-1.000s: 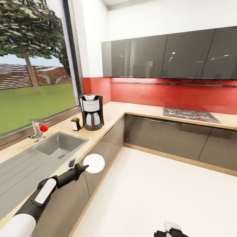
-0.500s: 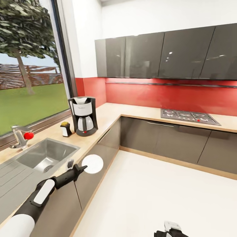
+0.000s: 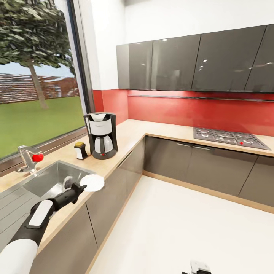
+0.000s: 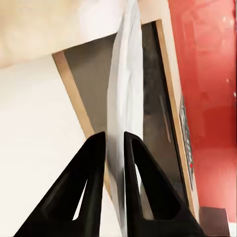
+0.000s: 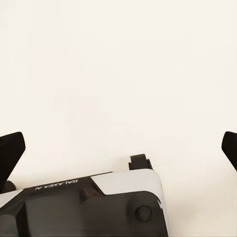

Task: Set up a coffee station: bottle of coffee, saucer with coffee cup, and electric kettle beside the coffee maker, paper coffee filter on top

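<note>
Saucer (image 3: 92, 182) now over countertop (image 3: 129, 133) edge, left fingers (image 4: 96, 163) clamped

tap (image 3: 26, 159) (red knob) | hob (image 3: 230, 137) | window (image 3: 38, 76) | wall cabinets (image 3: 190, 62)

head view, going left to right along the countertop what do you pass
tap with the red knob → sink → saucer held edge-on in the left gripper → coffee maker → hob.
</note>
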Available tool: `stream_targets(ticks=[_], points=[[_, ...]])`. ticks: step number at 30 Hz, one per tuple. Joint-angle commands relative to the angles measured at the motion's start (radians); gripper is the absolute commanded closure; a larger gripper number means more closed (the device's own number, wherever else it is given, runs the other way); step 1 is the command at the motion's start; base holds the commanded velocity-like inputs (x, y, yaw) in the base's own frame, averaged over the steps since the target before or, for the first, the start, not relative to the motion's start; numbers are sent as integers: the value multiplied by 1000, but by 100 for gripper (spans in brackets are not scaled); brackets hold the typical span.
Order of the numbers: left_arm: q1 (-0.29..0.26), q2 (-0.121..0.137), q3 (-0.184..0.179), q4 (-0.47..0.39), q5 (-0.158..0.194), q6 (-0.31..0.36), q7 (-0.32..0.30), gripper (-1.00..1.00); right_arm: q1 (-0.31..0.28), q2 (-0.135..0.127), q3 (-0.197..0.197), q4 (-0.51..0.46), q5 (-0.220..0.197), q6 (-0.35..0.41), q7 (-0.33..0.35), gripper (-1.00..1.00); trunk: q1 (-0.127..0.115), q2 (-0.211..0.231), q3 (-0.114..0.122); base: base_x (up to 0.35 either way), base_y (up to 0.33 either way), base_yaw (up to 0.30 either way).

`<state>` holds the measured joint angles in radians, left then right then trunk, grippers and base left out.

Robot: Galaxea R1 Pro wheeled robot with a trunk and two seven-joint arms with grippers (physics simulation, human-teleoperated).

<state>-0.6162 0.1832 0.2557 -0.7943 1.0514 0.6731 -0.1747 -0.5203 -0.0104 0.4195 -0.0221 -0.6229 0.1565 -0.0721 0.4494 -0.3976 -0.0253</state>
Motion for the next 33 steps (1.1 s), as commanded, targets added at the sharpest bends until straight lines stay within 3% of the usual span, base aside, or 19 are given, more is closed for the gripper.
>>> stream_targets(ticks=[1, 3, 7, 28, 33], points=[[-7, -3, 19, 0, 6, 6, 36, 100, 0, 0, 8, -2, -8, 6, -5, -100, 1, -2, -2, 0, 0, 1], [-16, -9, 49, -7, 18, 5, 139, 100, 2, -1, 8, -1, -8, 5, -4, -100, 1, -2, -2, 0, 0, 0], [-9, -10, 57, -14, 16, 3, 195, 100, 7, -2, 8, -2, -8, 4, -4, -100, 1, -2, -2, 6, 0, 0], [-7, -8, 56, -14, 13, 2, 210, 100, 10, -2, 8, -1, -6, 3, -8, -100, 1, -2, -2, 298, -95, 0], [-13, 7, 73, -31, 30, 11, 214, 100, 22, 26, 7, -7, -10, -3, -6, -100, 1, -2, -2, 0, 0, 0]])
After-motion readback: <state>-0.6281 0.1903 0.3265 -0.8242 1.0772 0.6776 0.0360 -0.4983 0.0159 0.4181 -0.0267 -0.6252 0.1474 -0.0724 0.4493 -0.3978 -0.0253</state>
